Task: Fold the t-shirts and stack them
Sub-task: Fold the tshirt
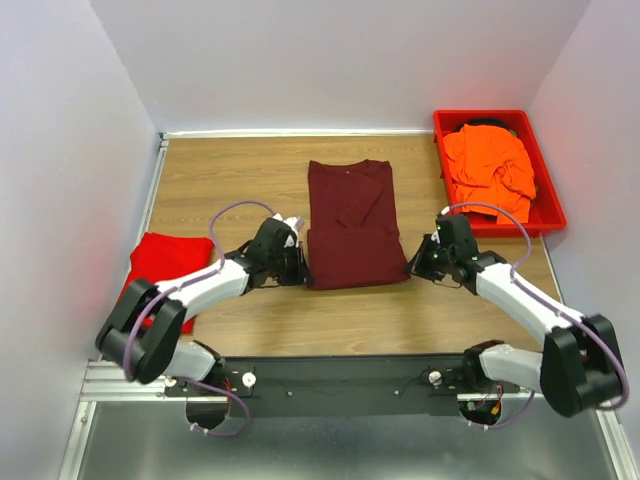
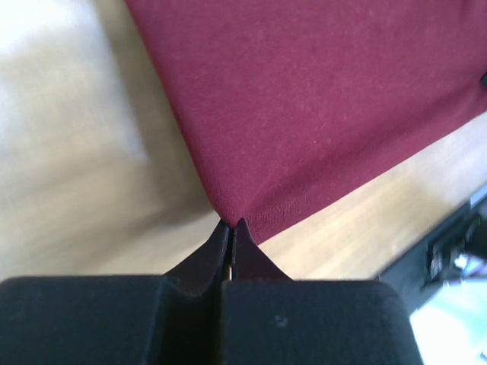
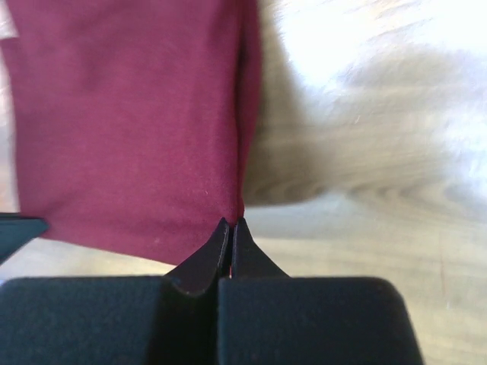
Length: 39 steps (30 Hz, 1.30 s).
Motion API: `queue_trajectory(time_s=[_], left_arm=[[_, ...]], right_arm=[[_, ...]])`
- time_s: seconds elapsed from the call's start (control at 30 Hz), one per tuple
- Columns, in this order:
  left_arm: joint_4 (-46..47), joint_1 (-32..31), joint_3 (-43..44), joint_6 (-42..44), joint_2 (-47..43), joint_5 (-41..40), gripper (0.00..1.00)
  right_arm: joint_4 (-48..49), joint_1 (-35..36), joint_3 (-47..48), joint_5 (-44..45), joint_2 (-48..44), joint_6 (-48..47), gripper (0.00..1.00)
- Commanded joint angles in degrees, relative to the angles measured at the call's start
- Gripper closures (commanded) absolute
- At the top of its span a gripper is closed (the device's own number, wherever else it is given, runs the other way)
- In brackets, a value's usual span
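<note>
Above the wooden table [image 1: 240,180], the top view shows a dark maroon cloth t-shirt [image 1: 350,225] lying folded at the centre, with the left gripper [image 1: 300,265] and the right gripper [image 1: 415,265] at its near corners. A bright red cloth t-shirt [image 1: 165,262] lies at the left edge. A bright orange cloth t-shirt [image 1: 490,170] fills the rigid red plastic bin [image 1: 552,200]. In each wrist view the fingertips are pinched tight on a maroon corner.

a red plastic bin [image 1: 482,115] – far right corner of the wooden table [image 1: 230,180].

The left arm [image 1: 205,288] hides part of the bright red t-shirt [image 1: 163,256].
</note>
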Motion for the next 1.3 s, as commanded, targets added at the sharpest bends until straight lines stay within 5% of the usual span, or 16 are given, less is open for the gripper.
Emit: queue_trajectory(time_s=[0.0,0.47,0.83,1.27], left_arm=[[-6.6,-1.91,-3.04,-1.33,-8.47,-1.35,1.0],[-19.17,-4.03,0.02,-3.53,-23.62,-3.46,1.0],[-18.83,2.03,11.8,5.6,-12.13,-1.09,1.0],[-16.37,8.97,26.92,11.23,3.79,4.45,1.0]], right_arm=[[-10.71,-0.03,-1.1,-2.73,-8.07,-0.3,1.0],[-23.74,0.5,5.4,-4.5,-18.28,0.76,1.0],[-20.94,0.5,21.91,3.24,-3.26,-2.85,0.99],[-13.29,0.33,30.98,4.38,14.4,-2.67,0.99]])
